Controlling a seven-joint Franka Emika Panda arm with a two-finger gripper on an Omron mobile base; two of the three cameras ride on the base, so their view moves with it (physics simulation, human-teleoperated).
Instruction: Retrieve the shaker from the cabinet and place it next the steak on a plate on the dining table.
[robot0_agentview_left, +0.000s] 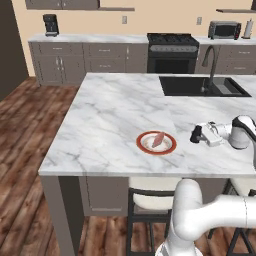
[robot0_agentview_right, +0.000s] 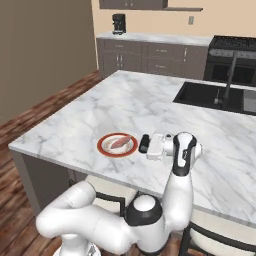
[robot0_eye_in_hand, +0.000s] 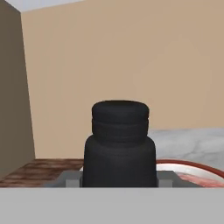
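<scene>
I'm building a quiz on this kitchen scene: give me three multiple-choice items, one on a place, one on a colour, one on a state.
1. Where is the small pinkish-red slab of steak?
A. in the black sink
B. on the round plate
C. on the wooden floor

2. What colour is the rim of the small round white-centred plate?
A. red-orange
B. blue
C. green

3. What is the state of the small black cylindrical shaker?
A. lying in the sink
B. standing on the stove
C. held in the shut jaws of the gripper

Answers: 1 B, the meat lies on the plate's centre; 2 A, a red-orange ring shows in both base views; 3 C, the hand view shows the shaker between the fingertips.
</scene>
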